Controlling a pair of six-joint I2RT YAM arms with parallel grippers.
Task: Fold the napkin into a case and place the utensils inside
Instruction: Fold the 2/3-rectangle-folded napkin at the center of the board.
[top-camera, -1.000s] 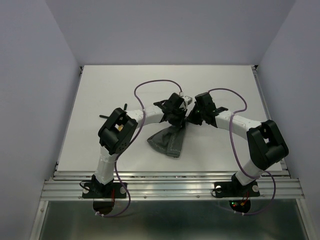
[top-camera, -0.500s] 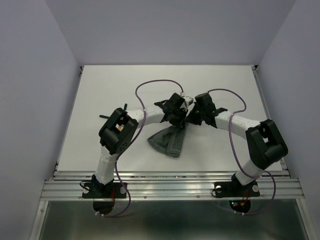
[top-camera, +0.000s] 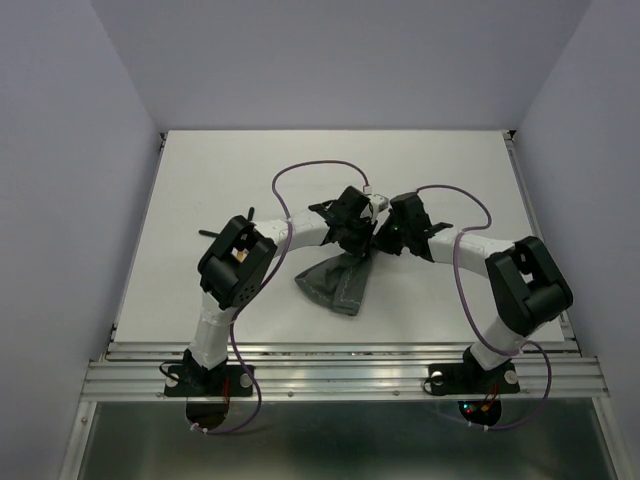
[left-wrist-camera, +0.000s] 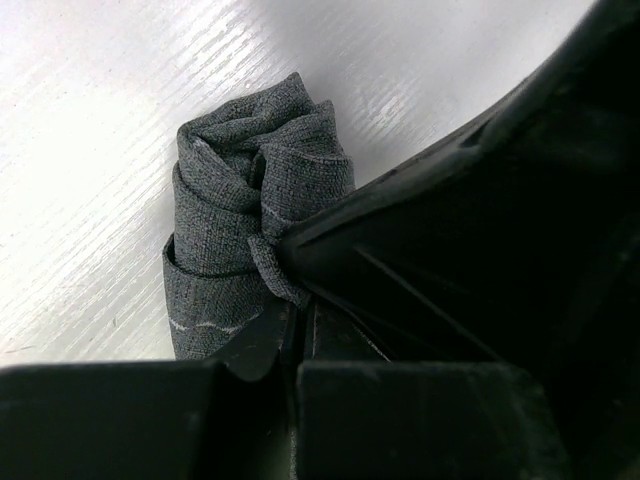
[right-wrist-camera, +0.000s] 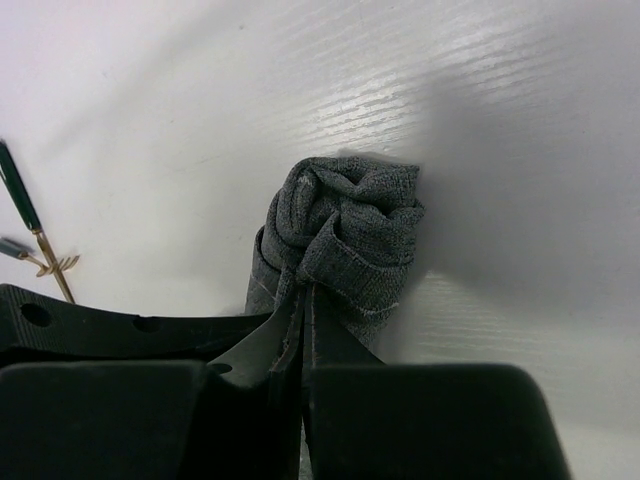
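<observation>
The dark grey-green napkin (top-camera: 336, 283) hangs bunched below both grippers near the middle of the table, its lower part spread on the surface. My left gripper (top-camera: 360, 240) is shut on one gathered corner of the napkin (left-wrist-camera: 250, 230), and its jaws (left-wrist-camera: 300, 305) pinch the cloth. My right gripper (top-camera: 384, 238) sits close beside it. It (right-wrist-camera: 303, 300) is shut on another twisted fold of the napkin (right-wrist-camera: 345, 235). Thin utensils (right-wrist-camera: 40, 255) with dark handles and gold ends lie on the table at the left of the right wrist view. No formed case shows.
The white table (top-camera: 200, 170) is walled at the back and on both sides. Dark utensil handles (top-camera: 210, 231) lie just behind the left arm's elbow. Purple cables loop over both arms. A metal rail (top-camera: 340, 372) runs along the near edge.
The right arm has shifted slightly left, bringing its gripper closer to the left one. The napkin and the left arm have hardly moved.
</observation>
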